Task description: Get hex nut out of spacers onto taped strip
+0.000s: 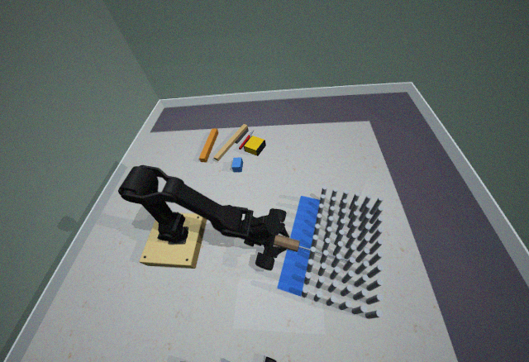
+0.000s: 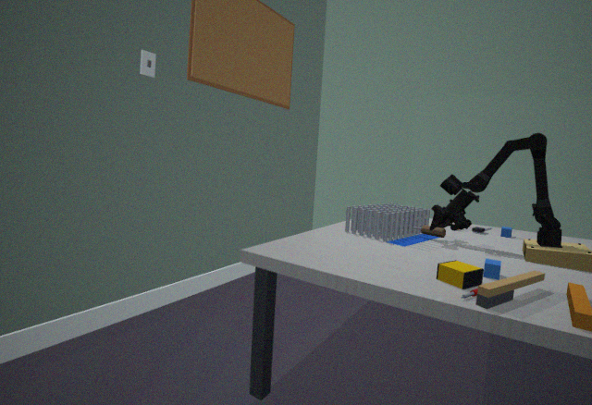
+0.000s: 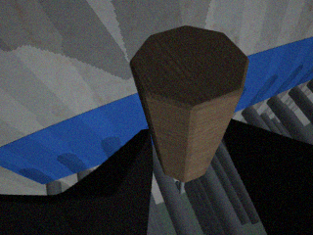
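My gripper (image 1: 285,242) (image 2: 433,228) (image 3: 187,132) is shut on the brown wooden handle (image 1: 293,245) (image 2: 437,232) (image 3: 188,66) of a tool, low beside the blue taped strip (image 1: 290,280) (image 2: 406,240) (image 3: 110,117). The tool's thin metal rod (image 1: 305,247) reaches from the handle over the strip and in among the standing grey spacers (image 1: 373,314) (image 2: 382,225) (image 3: 280,115). The rod's far end is hard to make out between the spacers. The spacers look upright. I cannot make out the hex nut in any view.
A yellow box (image 1: 254,145) (image 2: 459,274), a blue cube (image 1: 236,164) (image 2: 492,268), a tan stick (image 1: 230,143) (image 2: 513,282), a red-handled tool (image 1: 245,141) and an orange bar (image 1: 208,145) (image 2: 578,305) lie away from the field. A small dark object (image 1: 269,359) (image 2: 477,229) lies on the opposite side.
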`<action>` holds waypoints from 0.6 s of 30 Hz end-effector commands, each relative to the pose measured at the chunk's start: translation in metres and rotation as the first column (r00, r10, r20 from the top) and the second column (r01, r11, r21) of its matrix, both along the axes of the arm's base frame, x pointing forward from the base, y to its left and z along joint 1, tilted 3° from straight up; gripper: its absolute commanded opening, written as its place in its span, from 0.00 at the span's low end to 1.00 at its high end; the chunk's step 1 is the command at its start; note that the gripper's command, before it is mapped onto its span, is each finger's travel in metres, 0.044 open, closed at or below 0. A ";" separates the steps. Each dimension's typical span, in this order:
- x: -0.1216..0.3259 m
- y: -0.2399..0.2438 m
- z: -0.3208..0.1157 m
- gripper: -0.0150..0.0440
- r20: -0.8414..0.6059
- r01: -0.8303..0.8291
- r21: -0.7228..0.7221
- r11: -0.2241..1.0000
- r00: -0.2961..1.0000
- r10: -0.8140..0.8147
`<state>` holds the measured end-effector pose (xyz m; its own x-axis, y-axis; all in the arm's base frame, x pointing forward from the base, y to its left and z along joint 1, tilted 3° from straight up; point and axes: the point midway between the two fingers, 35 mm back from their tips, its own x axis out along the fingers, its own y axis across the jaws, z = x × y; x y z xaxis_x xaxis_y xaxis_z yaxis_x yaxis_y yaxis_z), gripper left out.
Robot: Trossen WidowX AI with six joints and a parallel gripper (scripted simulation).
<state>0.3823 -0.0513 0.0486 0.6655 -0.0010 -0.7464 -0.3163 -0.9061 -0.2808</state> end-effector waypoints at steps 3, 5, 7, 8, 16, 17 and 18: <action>0.005 -0.001 0.005 0.25 0.014 -0.006 -0.006 1.000 1.000 0.006; 0.005 -0.001 0.004 0.25 0.014 -0.006 -0.006 1.000 1.000 0.006; 0.005 -0.001 0.004 0.25 0.014 -0.006 -0.006 1.000 1.000 0.006; 0.005 -0.001 0.004 0.25 0.014 -0.006 -0.006 1.000 1.000 0.006; 0.006 -0.001 -0.002 0.25 0.014 -0.006 -0.006 1.000 1.000 0.006; 0.006 -0.001 -0.003 0.25 0.014 -0.006 -0.006 1.000 1.000 0.006; 0.006 -0.001 -0.004 0.25 0.014 -0.006 -0.006 1.000 1.000 0.006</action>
